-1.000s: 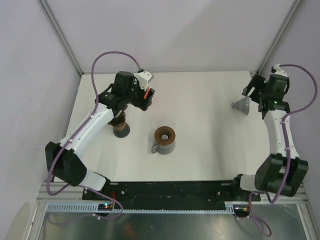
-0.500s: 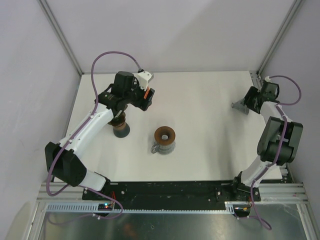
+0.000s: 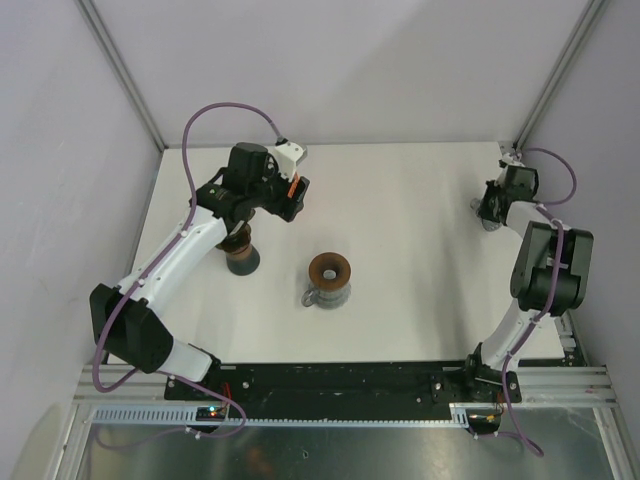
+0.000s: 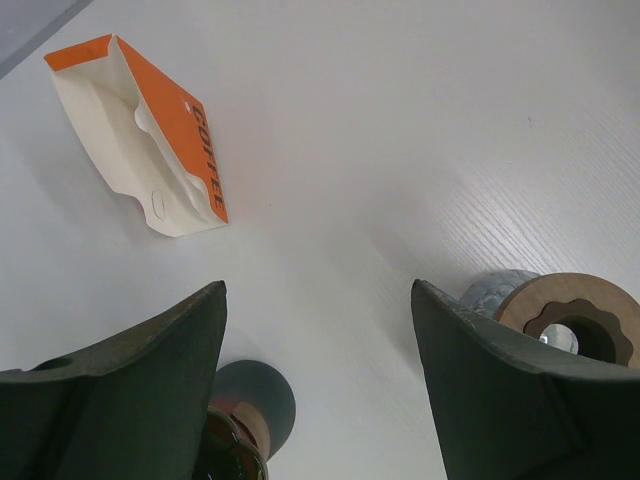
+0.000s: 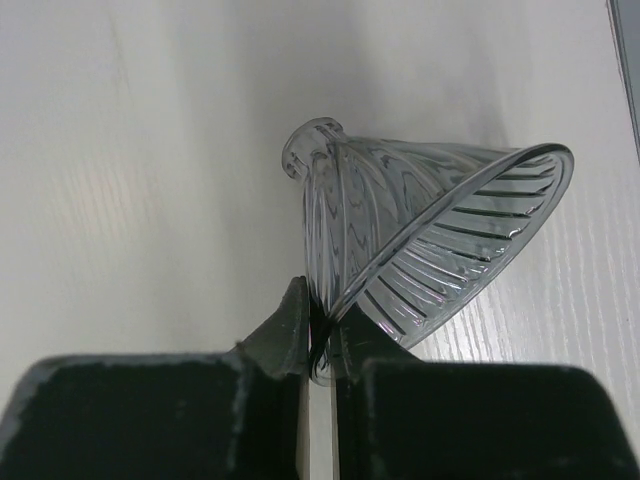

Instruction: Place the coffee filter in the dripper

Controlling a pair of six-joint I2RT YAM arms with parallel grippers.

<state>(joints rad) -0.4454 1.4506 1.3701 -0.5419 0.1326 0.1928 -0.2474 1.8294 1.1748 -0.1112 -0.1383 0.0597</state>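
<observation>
Our right pincer (image 5: 322, 330) is clamped on the cone (image 5: 420, 230), which we take to be the filter. Its fingers pinch the thin ribbed wall at the rim, one inside the mouth and one outside. The cone is at the far right corner of the counter (image 3: 400, 200), tilted, with its narrow neck pointing away from the pincer. We cannot tell whether it is clear of the counter.

The dripper (image 3: 328, 270) stands mid-counter, well apart from the cone, its brown ring facing up. Our left pincer (image 4: 318, 300) hangs with its fingers apart and nothing between them. It is above the far left area, near the box (image 4: 150, 130) and a dark jar (image 3: 241, 255).

The grip is on a thin, smooth edge, so we expect the cone could pivot or slip. We should lift gently and carry it slowly. On the way we should turn the wrist until the neck points straight down. We would then centre the neck over the ring's hole, lower until the wall seats all round, and only then let go. Releasing early or off-centre could tip the cone or nudge the dripper. The left arm is best left where it is, out of the path.
</observation>
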